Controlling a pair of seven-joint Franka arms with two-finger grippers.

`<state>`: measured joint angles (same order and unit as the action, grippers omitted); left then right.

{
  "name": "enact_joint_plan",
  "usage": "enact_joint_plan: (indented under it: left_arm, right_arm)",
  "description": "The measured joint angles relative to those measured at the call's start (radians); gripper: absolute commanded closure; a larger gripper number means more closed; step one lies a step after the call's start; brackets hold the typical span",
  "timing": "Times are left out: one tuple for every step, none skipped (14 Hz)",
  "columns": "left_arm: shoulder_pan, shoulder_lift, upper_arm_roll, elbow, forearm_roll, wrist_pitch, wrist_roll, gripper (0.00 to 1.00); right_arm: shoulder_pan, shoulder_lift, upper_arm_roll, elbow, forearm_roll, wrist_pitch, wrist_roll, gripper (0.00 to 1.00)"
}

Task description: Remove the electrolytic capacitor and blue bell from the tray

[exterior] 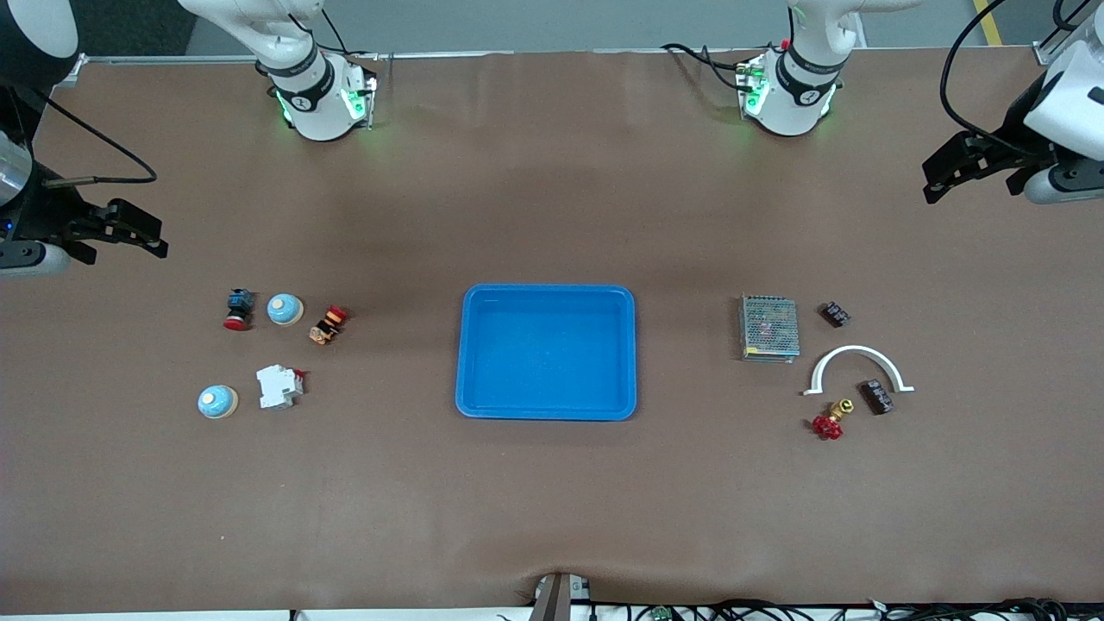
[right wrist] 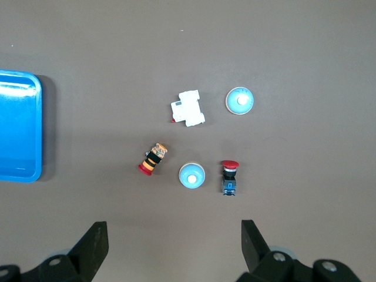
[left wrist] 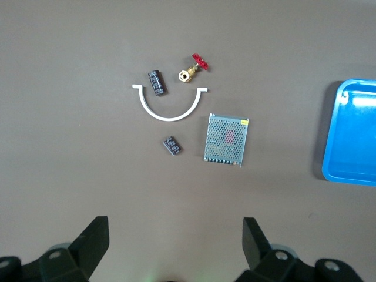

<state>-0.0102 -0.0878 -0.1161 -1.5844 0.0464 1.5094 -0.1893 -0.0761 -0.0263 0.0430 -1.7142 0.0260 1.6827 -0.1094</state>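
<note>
Left gripper point(exterior: 936, 179) and right gripper point(exterior: 151, 235), both wide open and empty, cut off at frame edges; wrist views resolve capacitors point(left wrist: 156, 81) and bells point(right wrist: 191, 175).

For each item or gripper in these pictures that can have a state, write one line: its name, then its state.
Blue tray: empty.
Two bells: upright on the table.
Two capacitors: lying on the table.
White arch: lying flat.
Red-handled valve: on its side.
Left gripper: fingers open, empty, high over the table.
Right gripper: fingers open, empty, waiting.
</note>
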Motion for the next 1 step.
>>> enact_joint_plan:
  left_arm:
    - [0.0,0.0,0.0,0.003,0.0,-0.001,0.0,0.0]
  right_arm:
    - [0.0,0.0,0.0,0.0,0.0,0.0,0.0,0.0]
